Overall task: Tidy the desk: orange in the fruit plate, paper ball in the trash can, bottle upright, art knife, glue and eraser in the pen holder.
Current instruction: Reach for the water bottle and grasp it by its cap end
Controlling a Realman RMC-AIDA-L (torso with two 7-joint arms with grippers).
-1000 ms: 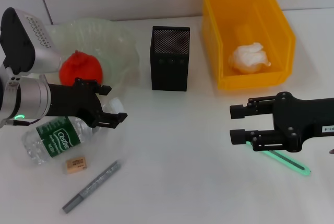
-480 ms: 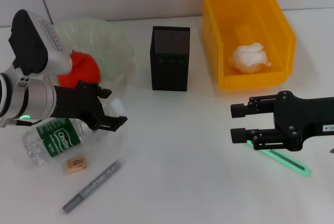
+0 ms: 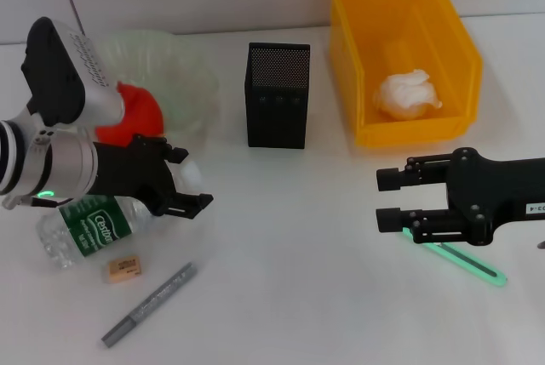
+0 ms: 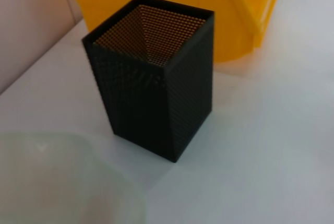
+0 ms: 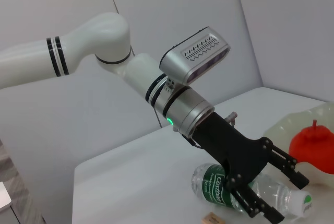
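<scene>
Orange (image 3: 132, 110) in fruit plate (image 3: 183, 71), paper ball (image 3: 407, 93) in trash can (image 3: 451, 33), both grippers' fingers spread apart.

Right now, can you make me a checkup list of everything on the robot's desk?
Surface: white desk, no spills seen.
Job's things: orange in the fruit plate; paper ball in the yellow trash can; bottle lying down; eraser, grey glue and green art knife on the desk; pen holder looks empty.
Clutter: nothing seen.
Hands: left hand open over the bottle; right hand open over the art knife.
Cables: nothing seen.
Surroundings: pale wall behind.
</scene>
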